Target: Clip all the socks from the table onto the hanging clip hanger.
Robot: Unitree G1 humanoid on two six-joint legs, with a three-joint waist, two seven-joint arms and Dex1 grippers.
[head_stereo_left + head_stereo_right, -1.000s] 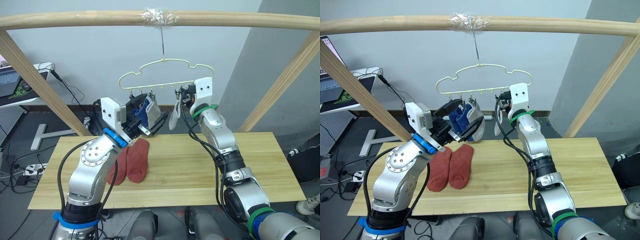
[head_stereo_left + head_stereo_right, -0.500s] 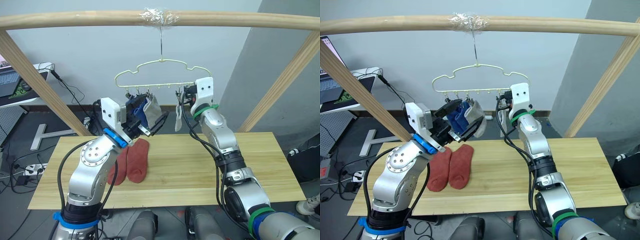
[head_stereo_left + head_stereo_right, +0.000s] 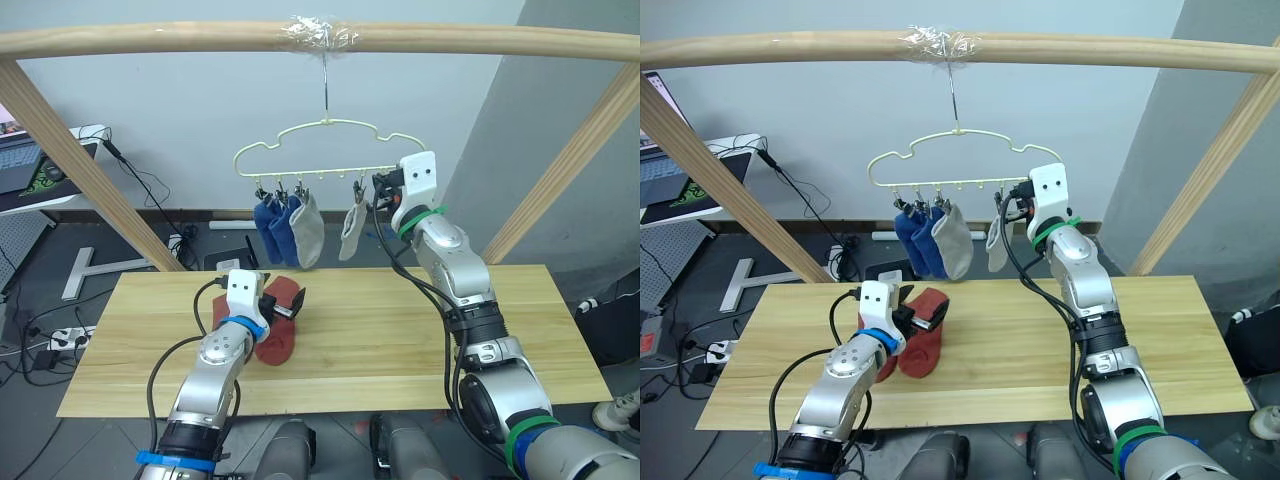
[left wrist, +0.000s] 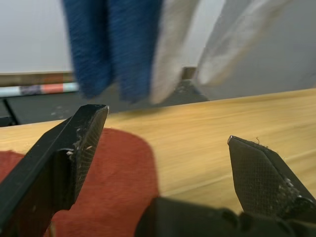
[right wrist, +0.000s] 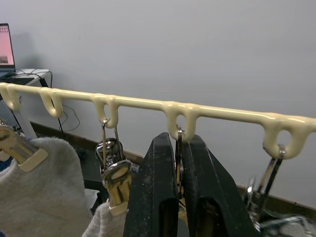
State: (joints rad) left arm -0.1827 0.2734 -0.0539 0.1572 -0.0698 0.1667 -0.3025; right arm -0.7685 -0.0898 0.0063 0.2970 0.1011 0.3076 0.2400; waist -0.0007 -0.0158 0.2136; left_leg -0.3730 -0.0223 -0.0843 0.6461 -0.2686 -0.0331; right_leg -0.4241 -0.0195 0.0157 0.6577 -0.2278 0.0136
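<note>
Head-camera views give the count: four socks already hang from the clip hanger (image 3: 325, 150), and two rust-red socks (image 3: 277, 318) lie side by side on the worktop (image 3: 400, 330), toward its left half. So the job looks about two-thirds done, with the red pair left to hang.

Furthest left, the left pincer (image 3: 922, 313) hovers low over the red socks, its fingers spread apart and empty. Above it, on the hanger's left part, hang two blue socks (image 3: 272, 228) and a light grey sock (image 3: 309, 228), bunched close together. A gap follows, then the second light grey sock (image 3: 350, 232). Just right of that, the right pincer (image 5: 178, 192) is raised to the hanger bar, its fingers pressed together on a metal clip (image 5: 178, 148).

Room is easy on the worktop, whose right half lies bare. Up at the bar it is tighter: the free clips sit close to the hung socks, and the wooden pole frame (image 3: 320, 38) passes overhead.
</note>
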